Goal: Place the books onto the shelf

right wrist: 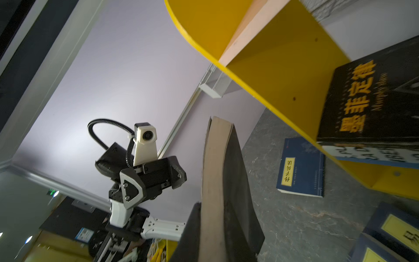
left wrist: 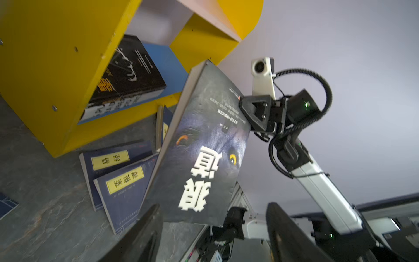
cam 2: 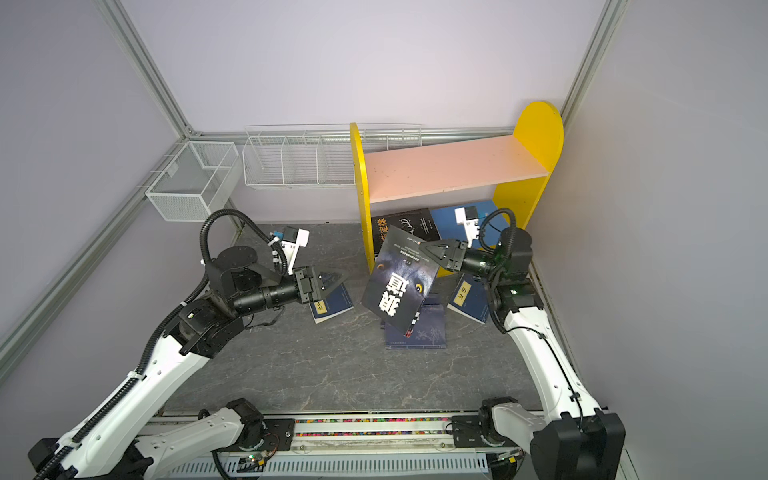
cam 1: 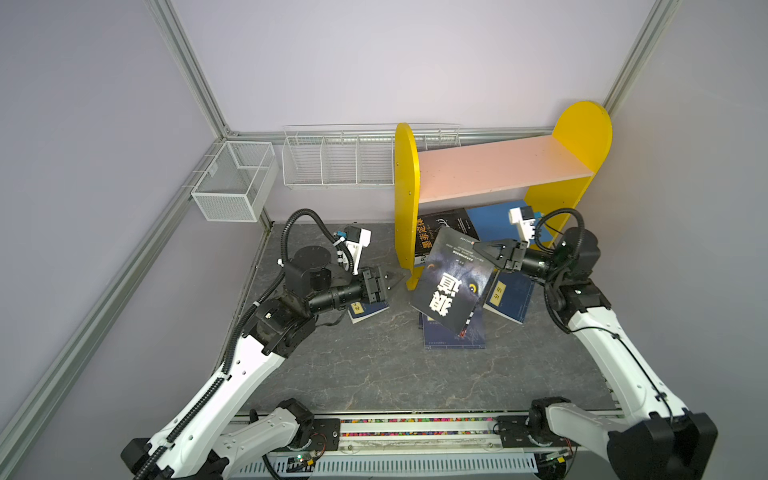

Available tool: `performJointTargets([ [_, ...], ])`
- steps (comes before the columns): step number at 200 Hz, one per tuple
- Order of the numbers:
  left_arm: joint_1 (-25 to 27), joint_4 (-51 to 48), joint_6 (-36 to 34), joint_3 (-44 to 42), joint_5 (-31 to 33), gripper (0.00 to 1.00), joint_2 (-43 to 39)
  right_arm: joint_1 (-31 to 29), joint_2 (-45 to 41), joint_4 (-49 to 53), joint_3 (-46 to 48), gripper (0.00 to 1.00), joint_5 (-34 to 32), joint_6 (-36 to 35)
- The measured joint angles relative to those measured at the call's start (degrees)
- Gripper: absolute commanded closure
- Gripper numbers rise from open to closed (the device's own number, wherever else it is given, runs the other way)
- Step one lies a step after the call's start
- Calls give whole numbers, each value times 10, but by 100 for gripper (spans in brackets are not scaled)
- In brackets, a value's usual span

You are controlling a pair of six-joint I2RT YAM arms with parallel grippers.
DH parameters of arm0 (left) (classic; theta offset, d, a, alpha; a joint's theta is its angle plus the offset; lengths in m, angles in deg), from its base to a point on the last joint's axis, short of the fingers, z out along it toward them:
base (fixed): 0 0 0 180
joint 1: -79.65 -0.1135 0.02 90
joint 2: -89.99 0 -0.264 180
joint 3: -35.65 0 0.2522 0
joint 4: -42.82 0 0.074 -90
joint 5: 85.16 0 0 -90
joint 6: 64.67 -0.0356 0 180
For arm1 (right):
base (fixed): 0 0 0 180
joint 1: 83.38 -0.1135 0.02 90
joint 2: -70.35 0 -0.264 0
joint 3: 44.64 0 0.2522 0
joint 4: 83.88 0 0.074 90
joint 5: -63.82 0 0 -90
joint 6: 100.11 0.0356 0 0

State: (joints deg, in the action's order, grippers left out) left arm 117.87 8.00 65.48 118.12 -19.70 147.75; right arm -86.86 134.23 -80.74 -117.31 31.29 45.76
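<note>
- Far left on the back wall hang a mesh basket [cam 1: 232, 183] and a wire rack [cam 1: 336, 162], above the dark bench [cam 1: 374, 374].
- Next comes the left tool [cam 1: 392, 282], jaws spread wide with nothing between them (in the left wrist view its fingers [left wrist: 145, 233] stand well apart). It hovers just beside a navy paperback [cam 1: 370, 311] that lies flat on the bench, partly hidden by the arm.
- Right of the rack stands the shelf [cam 1: 405, 199], with a pink upper board [cam 1: 498, 166] and a blue lower board [cam 1: 490, 216]. A black book with gold lettering [cam 1: 440, 232] lies flat on the lower board, on top of a white book with black lettering [left wrist: 106, 111].
- In front of the shelf, a black book with yellow eyes [cam 1: 449, 286] hangs tilted over two overlapping navy paperbacks, a rear labelled paperback [left wrist: 108, 158] and a front labelled paperback [left wrist: 127, 188].
- Clamped on that tilted book's upper edge is the right tool [cam 1: 484, 249].
- Under the right arm lies a further navy book [cam 1: 509, 299], partly covered by the tilted one.
</note>
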Motion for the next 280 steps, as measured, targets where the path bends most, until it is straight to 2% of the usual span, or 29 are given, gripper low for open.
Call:
performJointTargets([
  [22, 17, 54, 7, -9, 56, 18, 8, 66, -29, 0, 2, 93, -16, 35],
  [45, 80, 104, 11, -13, 117, 16, 47, 134, -59, 5, 2, 92, -29, 56],
  [66, 125, 184, 40, -41, 138, 16, 96, 203, -86, 26, 1, 93, -35, 61],
  [90, 149, 245, 75, -54, 147, 15, 171, 257, -90, 24, 2, 92, -37, 82],
  [131, 175, 322, 122, -40, 143, 14, 267, 277, -78, -15, 10, 92, -37, 131],
  [219, 177, 557, 258, -5, 86, 14, 379, 278, -74, -89, 20, 90, -37, 185],
  [231, 177, 584, 278, 3, 77, 17, 394, 278, -74, -100, 24, 91, -37, 193],
  [251, 177, 616, 301, 13, 64, 31, 410, 278, -75, -121, 35, 91, -40, 201],
  [280, 177, 630, 300, 15, 57, 52, 410, 279, -83, -155, 63, 89, -46, 205],
])
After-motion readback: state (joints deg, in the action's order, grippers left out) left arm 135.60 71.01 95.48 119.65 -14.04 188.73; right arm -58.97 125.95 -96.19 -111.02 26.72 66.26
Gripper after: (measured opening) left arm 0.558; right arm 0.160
